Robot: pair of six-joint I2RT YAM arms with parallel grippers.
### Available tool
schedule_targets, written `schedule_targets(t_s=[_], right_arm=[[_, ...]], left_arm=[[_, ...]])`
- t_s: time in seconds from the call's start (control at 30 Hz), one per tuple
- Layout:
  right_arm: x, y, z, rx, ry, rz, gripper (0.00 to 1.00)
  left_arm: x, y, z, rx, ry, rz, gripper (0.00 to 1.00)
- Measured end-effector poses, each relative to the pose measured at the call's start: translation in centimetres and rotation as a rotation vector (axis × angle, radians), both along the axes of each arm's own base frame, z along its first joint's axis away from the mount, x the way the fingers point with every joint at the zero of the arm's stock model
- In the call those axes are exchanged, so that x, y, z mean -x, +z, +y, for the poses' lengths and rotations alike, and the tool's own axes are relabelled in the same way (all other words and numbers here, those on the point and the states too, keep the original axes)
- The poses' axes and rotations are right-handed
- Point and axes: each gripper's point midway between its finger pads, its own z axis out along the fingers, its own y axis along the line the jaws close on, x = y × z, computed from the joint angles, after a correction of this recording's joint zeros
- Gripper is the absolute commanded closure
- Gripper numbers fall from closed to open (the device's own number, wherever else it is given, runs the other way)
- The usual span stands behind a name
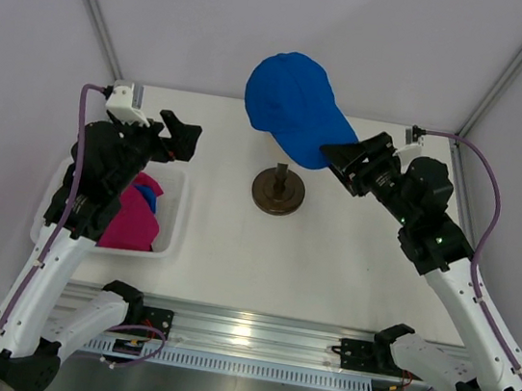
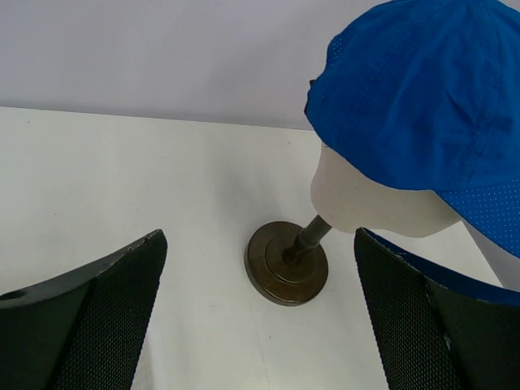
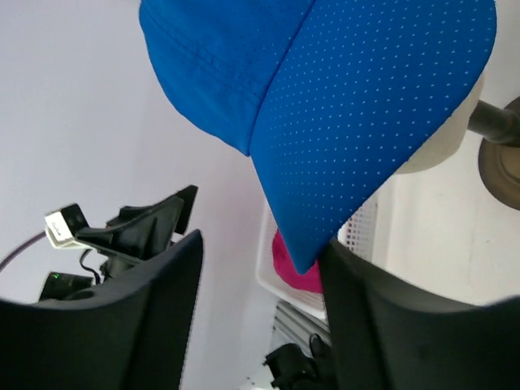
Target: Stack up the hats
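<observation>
Blue cap (image 1: 289,102): on mannequin head (image 2: 366,203), mid-tabletop (image 1: 219,248); brim tip between the parted fingers of right claw (image 1: 334,159). Pink cap (image 1: 131,221): in white basket (image 1: 170,236). Left claw (image 1: 189,143): spread wide above basket.

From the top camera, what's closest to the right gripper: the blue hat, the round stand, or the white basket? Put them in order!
1. Blue hat, right at the right gripper.
2. Round stand, table centre.
3. White basket, far left.
</observation>
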Motion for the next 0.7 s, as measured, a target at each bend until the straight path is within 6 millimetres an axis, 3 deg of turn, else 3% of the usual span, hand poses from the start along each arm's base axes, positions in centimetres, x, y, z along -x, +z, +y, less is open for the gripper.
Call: schedule_targets(t_s=[0.23, 0.33, 0.47, 0.57, 0.7], right_arm=[[0.9, -1.8, -0.4, 0.151, 0.044, -0.013, 0.10], [2.2, -2.0, -1.3, 0.242, 0.062, -0.059, 0.06], [5.9, -3.0, -3.4, 0.341, 0.097, -0.161, 0.05], [8.5, -5.9, -4.1, 0.383, 0.154, -0.185, 0.06], [9.2, -11.4, -3.1, 0.442, 0.246, -0.126, 0.05]], left_arm=[[0.0, -1.3, 2.4, -0.017, 0.137, 0.053, 0.01], [0.4, -3.2, 5.1, -0.018, 0.286, 0.137, 0.01], [1.5, -6.8, 9.5, -0.006, 0.513, 0.303, 0.00], [2.9, -10.0, 13.2, 0.019, 0.692, 0.444, 0.00], [5.0, -13.8, 16.2, 0.038, 0.838, 0.608, 0.01]])
